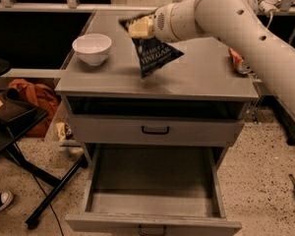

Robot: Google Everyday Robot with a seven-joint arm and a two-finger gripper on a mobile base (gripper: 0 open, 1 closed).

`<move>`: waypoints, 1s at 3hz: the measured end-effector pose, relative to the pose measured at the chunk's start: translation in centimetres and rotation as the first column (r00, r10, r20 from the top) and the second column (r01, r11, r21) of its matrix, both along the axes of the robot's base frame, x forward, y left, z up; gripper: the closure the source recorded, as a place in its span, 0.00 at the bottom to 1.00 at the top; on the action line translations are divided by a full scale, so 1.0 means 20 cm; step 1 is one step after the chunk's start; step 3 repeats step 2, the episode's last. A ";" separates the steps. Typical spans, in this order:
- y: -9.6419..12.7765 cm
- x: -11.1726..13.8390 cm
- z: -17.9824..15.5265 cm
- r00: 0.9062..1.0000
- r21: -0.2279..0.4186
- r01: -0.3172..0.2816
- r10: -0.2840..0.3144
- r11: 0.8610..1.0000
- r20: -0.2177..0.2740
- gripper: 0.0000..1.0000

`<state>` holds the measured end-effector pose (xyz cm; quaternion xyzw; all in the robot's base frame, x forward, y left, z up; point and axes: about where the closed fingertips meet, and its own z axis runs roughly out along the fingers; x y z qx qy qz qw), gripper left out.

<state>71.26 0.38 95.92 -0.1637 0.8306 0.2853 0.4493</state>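
Observation:
My gripper (139, 27) is letting go of the top edge of a dark salt-and-vinegar chip bag (154, 54). The bag is dropping from it onto the grey cabinet top (196, 75), its lower corner close to the surface near the middle. A white bowl (92, 48) stands on the cabinet top to the left of the bag. My white arm (246, 28) reaches in from the upper right.
A can (236, 61) lies on its side at the right of the cabinet top. The cabinet's bottom drawer (155, 191) is pulled out; the drawer above it (155, 130) is closed. A black stand (10, 127) and an orange bag (32, 97) sit at left on the floor.

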 end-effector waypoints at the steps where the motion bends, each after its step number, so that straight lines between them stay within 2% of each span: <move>1: -0.02 0.00 -0.09 0.999 -0.010 0.012 -0.012 1.000 -0.042 0.00; 3: -0.02 0.00 -0.09 0.999 -0.010 0.012 -0.012 1.000 -0.042 0.00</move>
